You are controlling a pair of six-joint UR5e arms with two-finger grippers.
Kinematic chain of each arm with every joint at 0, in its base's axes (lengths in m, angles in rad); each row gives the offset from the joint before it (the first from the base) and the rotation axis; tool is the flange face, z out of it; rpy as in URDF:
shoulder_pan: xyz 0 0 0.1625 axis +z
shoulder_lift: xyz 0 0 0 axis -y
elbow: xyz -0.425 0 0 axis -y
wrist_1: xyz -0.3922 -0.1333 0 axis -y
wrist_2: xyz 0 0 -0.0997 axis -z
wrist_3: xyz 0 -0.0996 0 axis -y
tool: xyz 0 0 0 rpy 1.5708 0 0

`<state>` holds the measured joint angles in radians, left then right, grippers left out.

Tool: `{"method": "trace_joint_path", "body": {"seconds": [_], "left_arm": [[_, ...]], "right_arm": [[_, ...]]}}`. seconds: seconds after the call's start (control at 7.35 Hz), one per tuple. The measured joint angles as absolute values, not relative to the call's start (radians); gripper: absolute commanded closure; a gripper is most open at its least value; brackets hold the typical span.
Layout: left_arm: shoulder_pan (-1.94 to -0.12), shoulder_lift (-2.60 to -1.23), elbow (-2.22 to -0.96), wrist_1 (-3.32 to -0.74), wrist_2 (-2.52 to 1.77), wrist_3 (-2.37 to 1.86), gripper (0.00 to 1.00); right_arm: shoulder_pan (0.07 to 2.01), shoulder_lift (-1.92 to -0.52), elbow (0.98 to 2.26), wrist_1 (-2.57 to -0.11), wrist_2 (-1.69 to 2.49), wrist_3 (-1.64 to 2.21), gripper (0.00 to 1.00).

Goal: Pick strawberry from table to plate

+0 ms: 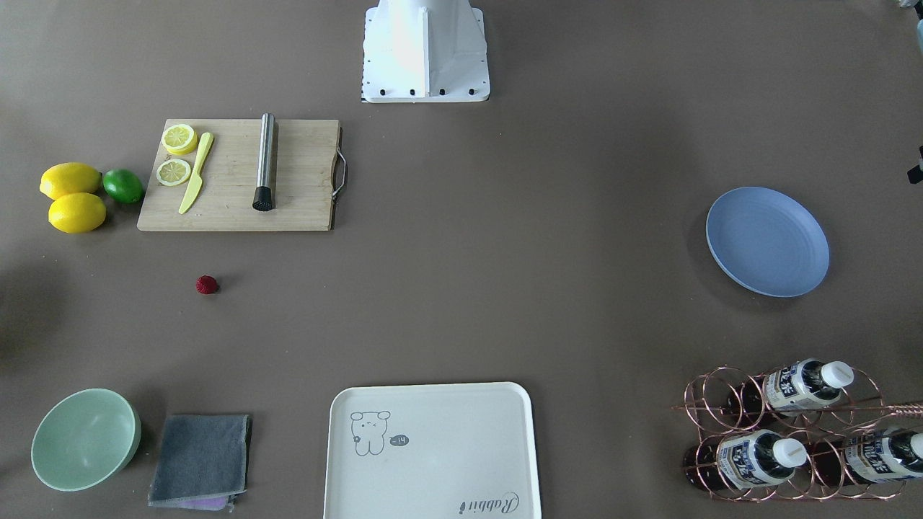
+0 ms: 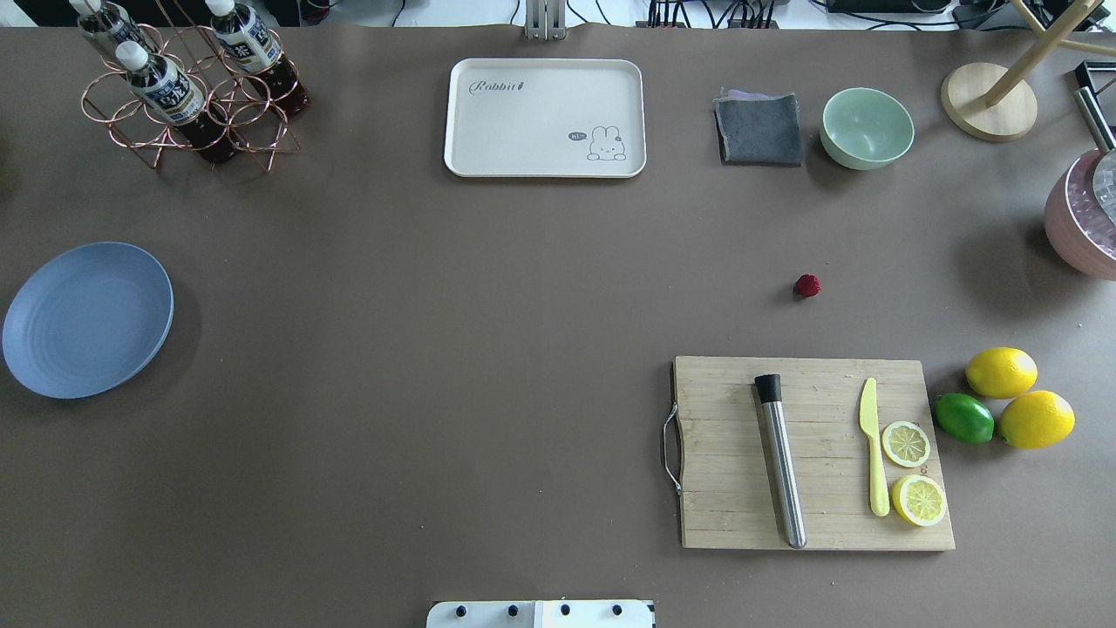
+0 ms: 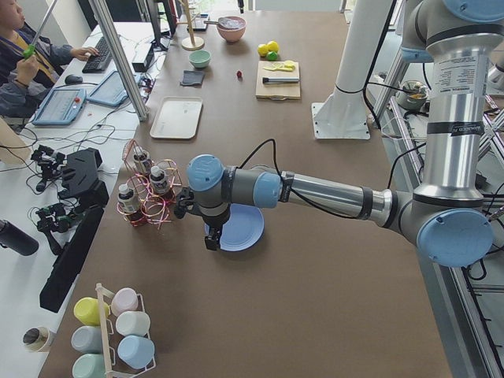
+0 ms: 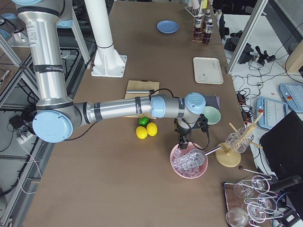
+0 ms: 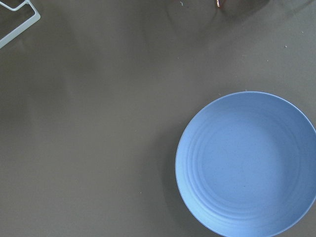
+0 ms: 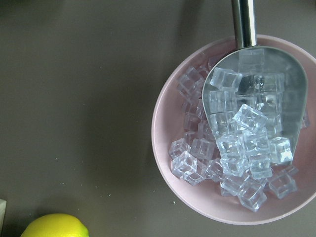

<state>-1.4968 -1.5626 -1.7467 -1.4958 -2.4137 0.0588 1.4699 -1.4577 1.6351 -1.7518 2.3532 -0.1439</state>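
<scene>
The strawberry [image 2: 807,285] [image 1: 207,285], tiny and dark red, lies alone on the grey-brown table [image 2: 488,349], just beyond the cutting board. It also shows far off as the strawberry [image 3: 239,75] in the exterior left view. The light blue plate [image 2: 87,320] [image 1: 768,241] [image 5: 247,163] rests bare at the table's left end. My left gripper [image 3: 211,238] hangs over the plate's near edge; I cannot tell whether it is open or shut. My right gripper [image 4: 182,142] hovers above a pink bowl of ice, state likewise unclear. Neither wrist view shows fingers.
A wooden cutting board [image 2: 724,419] carries a steel muddler, a yellow knife and lemon slices. Two lemons [image 2: 1001,372] and a lime [image 2: 964,418] sit to its right. A cream tray [image 2: 545,118], grey cloth [image 2: 758,129], mint bowl [image 2: 867,127], bottle rack [image 2: 187,96] and ice bowl [image 6: 168,163] line the edges.
</scene>
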Motion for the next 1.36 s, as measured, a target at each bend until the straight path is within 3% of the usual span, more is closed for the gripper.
{"method": "trace_joint_path", "body": {"seconds": [1.36], "left_arm": [[-1.550,-1.494,-1.796,-1.541,-2.416,0.059,0.03]], "right_arm": [[1.437,-1.536,1.655,-1.603,2.374,-0.144,0.00]]}}
